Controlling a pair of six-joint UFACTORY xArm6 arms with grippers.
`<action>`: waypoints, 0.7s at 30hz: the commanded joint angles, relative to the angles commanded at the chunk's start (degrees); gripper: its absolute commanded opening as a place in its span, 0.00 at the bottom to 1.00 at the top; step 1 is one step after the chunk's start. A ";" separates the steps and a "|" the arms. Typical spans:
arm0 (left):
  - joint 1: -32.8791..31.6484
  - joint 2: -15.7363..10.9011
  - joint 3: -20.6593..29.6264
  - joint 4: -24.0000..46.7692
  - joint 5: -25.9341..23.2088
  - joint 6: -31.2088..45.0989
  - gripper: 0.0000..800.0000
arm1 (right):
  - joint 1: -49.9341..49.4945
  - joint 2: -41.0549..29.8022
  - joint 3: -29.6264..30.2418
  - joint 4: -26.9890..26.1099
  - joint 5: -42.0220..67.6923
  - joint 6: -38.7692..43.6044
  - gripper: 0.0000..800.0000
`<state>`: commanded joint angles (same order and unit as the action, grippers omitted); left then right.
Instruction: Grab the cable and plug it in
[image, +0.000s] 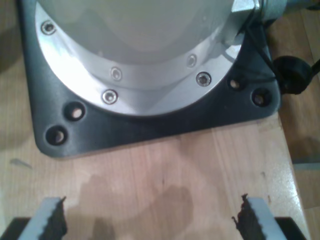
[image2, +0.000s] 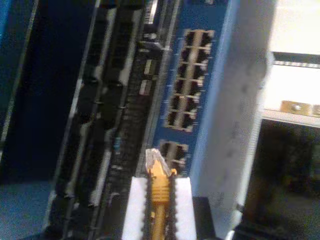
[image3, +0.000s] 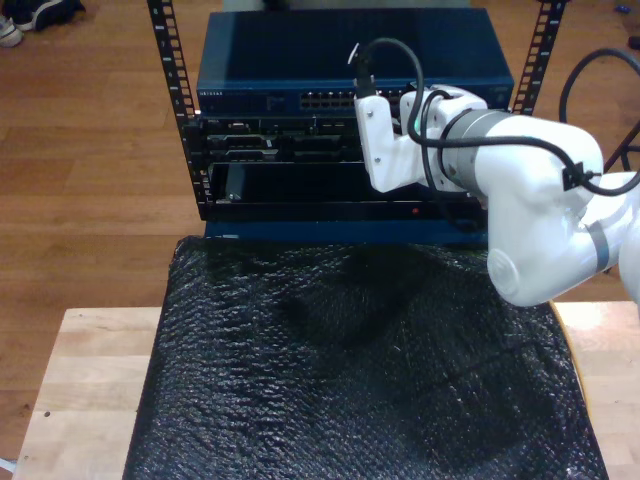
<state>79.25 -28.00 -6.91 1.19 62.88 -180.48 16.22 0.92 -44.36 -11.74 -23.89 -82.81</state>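
Second wrist view: the second gripper (image2: 159, 210), clamped on the cable (image2: 160, 187), holds its clear plug (image2: 155, 161) near the blue switch (image2: 200, 75) ports; slight misalignment could jam the plug against a port edge, while the first gripper (image: 150, 220) stands open.

My second gripper (image2: 159, 210) is clamped tight, wrist tipped sideways; my first gripper (image: 149, 217) hangs with jaws spread wide.
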 joint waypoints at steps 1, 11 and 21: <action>0.00 0.00 0.00 0.00 0.00 0.00 1.00 | -0.09 0.26 0.09 0.09 -1.32 0.00 0.00; 0.00 0.00 0.00 0.00 0.00 0.00 1.00 | -2.73 2.64 1.76 0.35 -10.20 0.18 0.00; 0.00 0.00 0.00 0.00 0.00 0.00 1.00 | -3.34 4.66 2.99 6.42 -17.23 -0.26 0.00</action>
<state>79.25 -28.00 -6.91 1.19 62.88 -180.48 12.88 5.58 -41.37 -5.32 -41.12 -83.08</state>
